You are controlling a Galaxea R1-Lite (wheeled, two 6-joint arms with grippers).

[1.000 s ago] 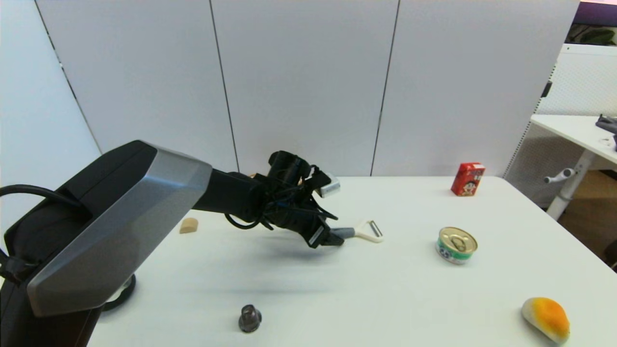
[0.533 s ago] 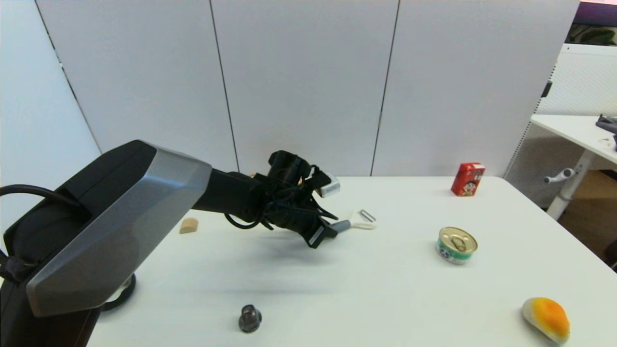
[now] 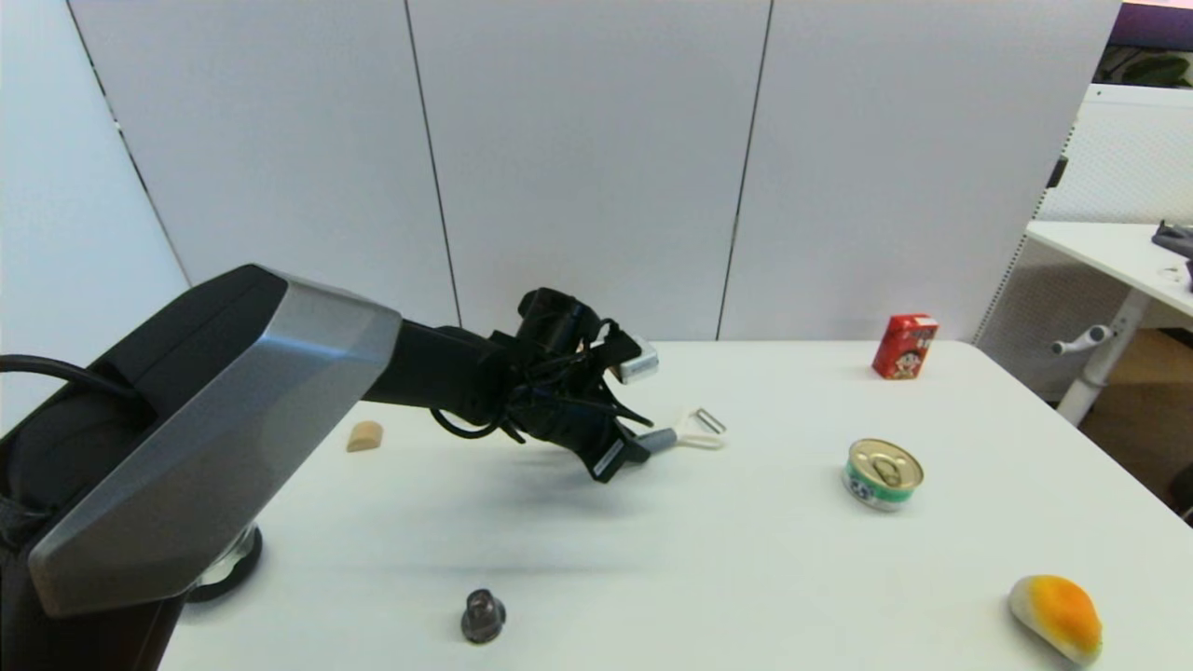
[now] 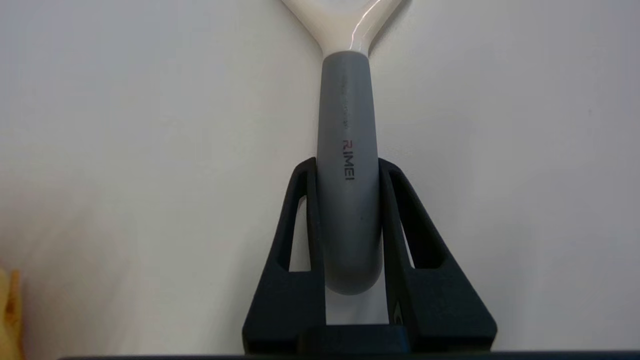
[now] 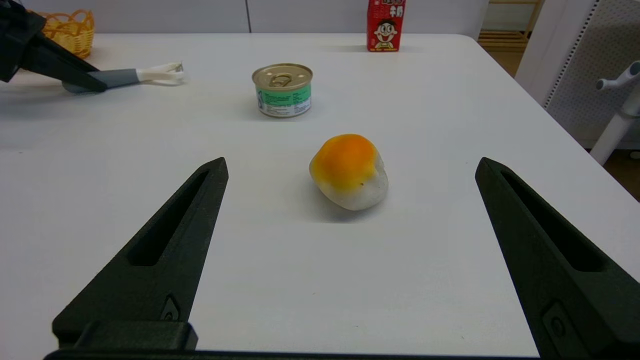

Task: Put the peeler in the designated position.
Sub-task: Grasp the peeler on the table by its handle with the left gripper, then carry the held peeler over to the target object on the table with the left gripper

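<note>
The peeler (image 4: 347, 150) is being held by its grey handle end in the left gripper (image 4: 347, 200), fingers closed on both sides, white head pointing away, probably so it clears the table (image 3: 746, 559) for carrying. The wicker basket (image 5: 67, 31) is sitting beyond the left arm, near. The right gripper (image 5: 350, 260) is being kept parked, spread wide, near the orange-topped bun (image 5: 348, 170).
</note>
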